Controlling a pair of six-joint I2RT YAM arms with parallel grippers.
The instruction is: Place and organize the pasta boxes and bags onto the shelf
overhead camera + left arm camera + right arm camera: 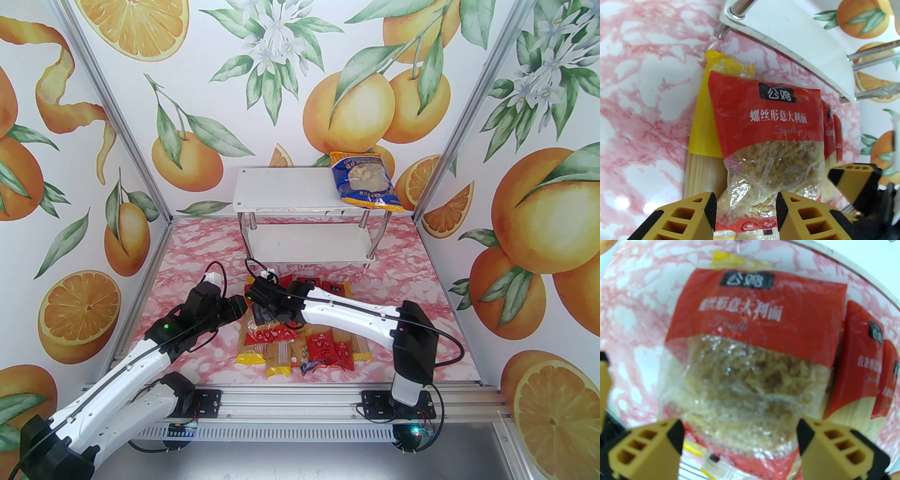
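**Both grippers open over the red bag, blue bag on the shelf**

We are seeing the left gripper [746, 205] hanging over the near end of the red fusilli bag [764, 121]. Its fingers are standing moderately apart and are not closing on anything. The right one is sitting over the bag's clear window rather than beside it. The right gripper [740, 431] is hanging over the same bag with its fingers spread wide, and it is holding nothing either. One of its yellow-and-black fingers is showing just right of the bag in the left wrist view.

The bag is lying flat on the pink marble table [197, 243], near the shelf [281, 192] and in front of it. It is resting on a yellow spaghetti pack [705, 131], which is sticking out along its left side and at its far end. Two red spaghetti packs [857, 352] are lying just right of the bag. More long packs are lying in a row nearer the arm bases.

The blue bag [365, 183] is lying across the right end of the shelf's top board.
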